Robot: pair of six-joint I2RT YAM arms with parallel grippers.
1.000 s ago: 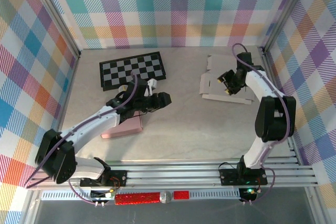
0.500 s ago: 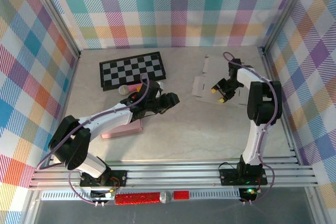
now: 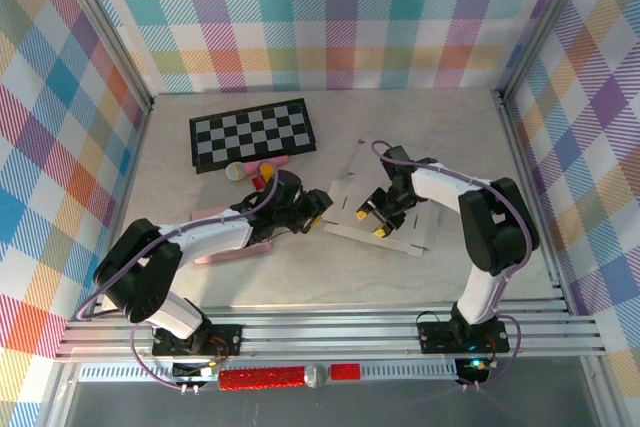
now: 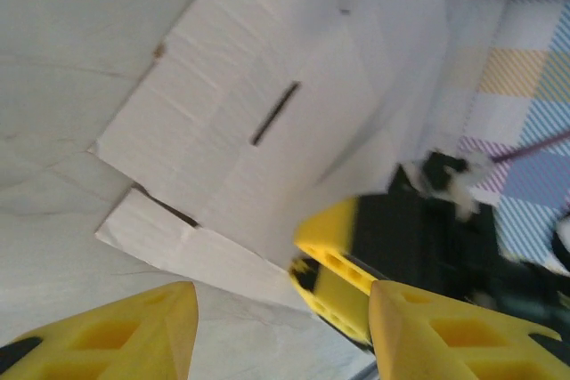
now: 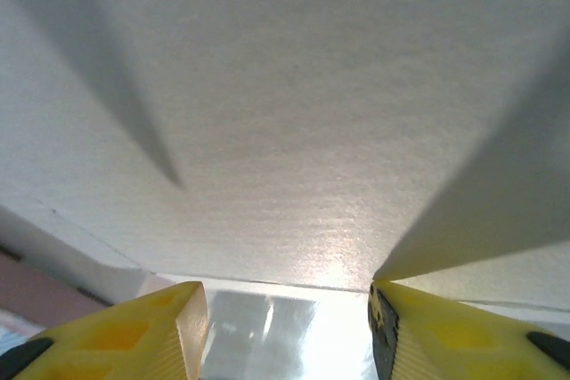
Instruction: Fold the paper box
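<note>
The paper box (image 3: 415, 232) is a flat white sheet of creased panels and flaps lying in the middle of the table. My right gripper (image 3: 370, 222) rests on its left part, jaws apart, yellow fingertips against the card. In the right wrist view the white panel (image 5: 285, 113) spreads above the open gripper (image 5: 285, 335), its edge running across the gap. My left gripper (image 3: 318, 213) is just left of the box, open and holding nothing. The left wrist view has the box (image 4: 240, 122) ahead of the open gripper (image 4: 285, 335), with the right gripper's yellow finger (image 4: 334, 260) on the card.
A black-and-white checkerboard (image 3: 252, 133) lies at the back left, with small pink, yellow and red pieces (image 3: 250, 169) in front of it. A flat pink item (image 3: 232, 247) lies under my left arm. Plaid walls close three sides; aluminium rails (image 3: 330, 332) run along the near edge.
The paper box has slid from the far right to the middle of the table together with my right gripper. My left gripper has come down and is now beside the box.
</note>
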